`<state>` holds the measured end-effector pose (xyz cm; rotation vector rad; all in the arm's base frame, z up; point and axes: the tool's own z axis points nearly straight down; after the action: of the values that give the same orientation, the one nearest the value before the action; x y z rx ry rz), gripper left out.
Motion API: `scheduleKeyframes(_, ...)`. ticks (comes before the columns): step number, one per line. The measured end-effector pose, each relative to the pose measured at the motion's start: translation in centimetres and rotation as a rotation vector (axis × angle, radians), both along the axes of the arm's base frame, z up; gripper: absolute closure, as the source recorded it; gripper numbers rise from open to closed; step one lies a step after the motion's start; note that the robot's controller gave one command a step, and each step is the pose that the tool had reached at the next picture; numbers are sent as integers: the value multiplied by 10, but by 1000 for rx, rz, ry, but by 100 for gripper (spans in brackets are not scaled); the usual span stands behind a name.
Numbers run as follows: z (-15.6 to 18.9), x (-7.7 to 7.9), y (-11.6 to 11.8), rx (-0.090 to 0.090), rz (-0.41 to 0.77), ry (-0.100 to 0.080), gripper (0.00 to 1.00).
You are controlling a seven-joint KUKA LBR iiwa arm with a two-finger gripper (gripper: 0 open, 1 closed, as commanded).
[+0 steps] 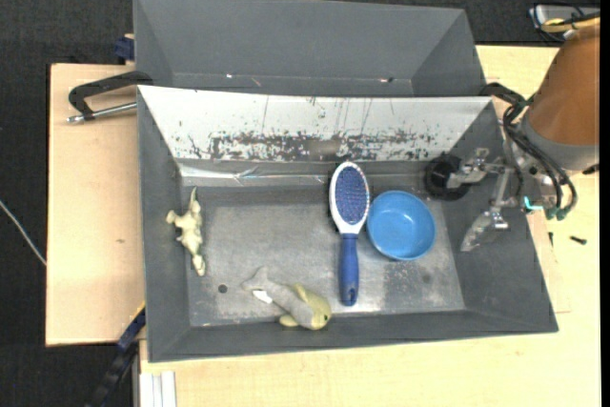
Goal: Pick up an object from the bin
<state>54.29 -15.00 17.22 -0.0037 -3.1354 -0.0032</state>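
The two-finger gripper [484, 226] hangs at the right of the frame, over the sloping right wall of the grey metal bin [286, 243], below the arm's orange cover. Whether it is released or clenched cannot be told from this angle. Nearest to it, just to its left on the bin floor, sits a round blue plastic bowl [401, 225], mouth up with its smooth blue inside showing; bowl and gripper are apart. Just beside the bowl's left rim lies a blue plastic hairbrush with a white-rimmed oval head [349, 234]. Its long axis runs almost straight up and down the frame, the bristled head pointing toward the back wall at the top and the handle pointing to the front edge at the bottom; whether it touches the bowl is unclear. Farther left, near the lower middle of the floor, lies a small yellow and grey soft toy [297, 304], stretched out slantwise with its yellow end to the lower right. Well apart from these, against the left wall, lies a cream-coloured plastic animal figure [191, 230], its length running up and down the frame.
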Motion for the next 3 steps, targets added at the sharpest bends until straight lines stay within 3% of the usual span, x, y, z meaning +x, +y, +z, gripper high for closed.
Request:
scheduleKeyframes(1, -81, 47, 22, 1, 65, -5, 0)
scheduleKeyframes(2, -76, 47, 20, -2, 63, -11, 100)
scheduleKeyframes(3, 23, 26, 30, -4, 42, -20, 100)
